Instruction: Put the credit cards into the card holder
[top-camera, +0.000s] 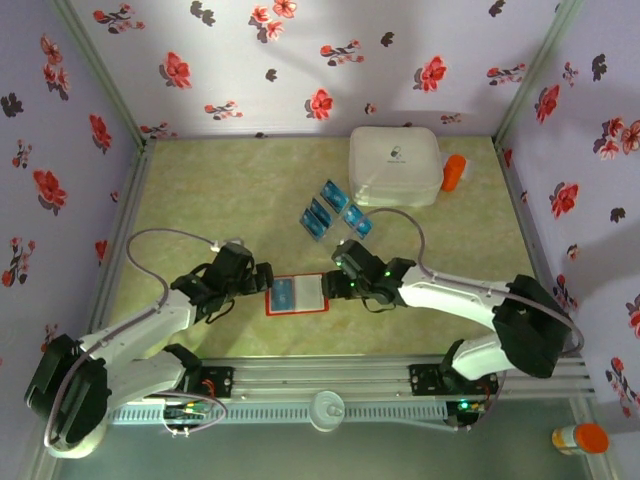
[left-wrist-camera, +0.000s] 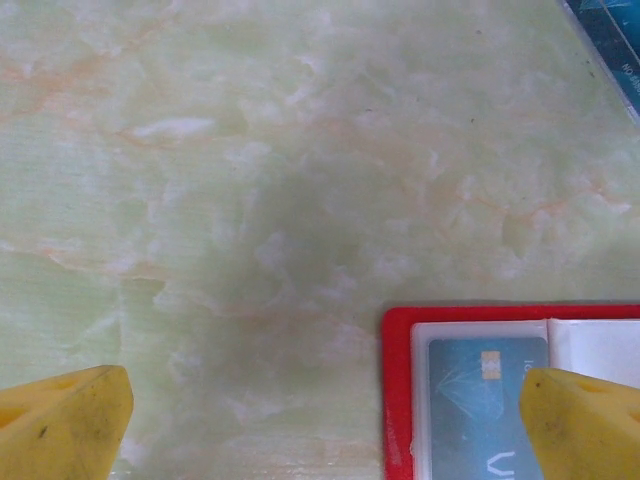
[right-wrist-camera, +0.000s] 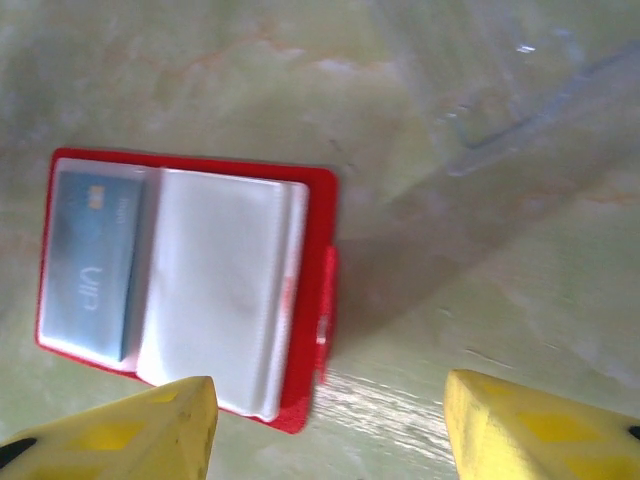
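Observation:
The red card holder (top-camera: 296, 294) lies open like a book on the table between my two grippers. A blue credit card (right-wrist-camera: 95, 260) sits in its left clear pocket, and white plastic sleeves (right-wrist-camera: 215, 290) cover the right page. Several more blue credit cards (top-camera: 316, 220) stand in a clear plastic rack farther back, toward the white box. My left gripper (top-camera: 262, 280) stands open at the holder's left edge, with the holder's red corner (left-wrist-camera: 398, 400) by its right finger. My right gripper (right-wrist-camera: 330, 430) is open just off the holder's right edge, nothing between its fingers.
A big white rounded box (top-camera: 396, 165) stands at the back right with an orange object (top-camera: 454, 172) beside it. Flowered walls close in three sides. An orange-capped bottle (top-camera: 580, 438) lies outside the frame at the near right.

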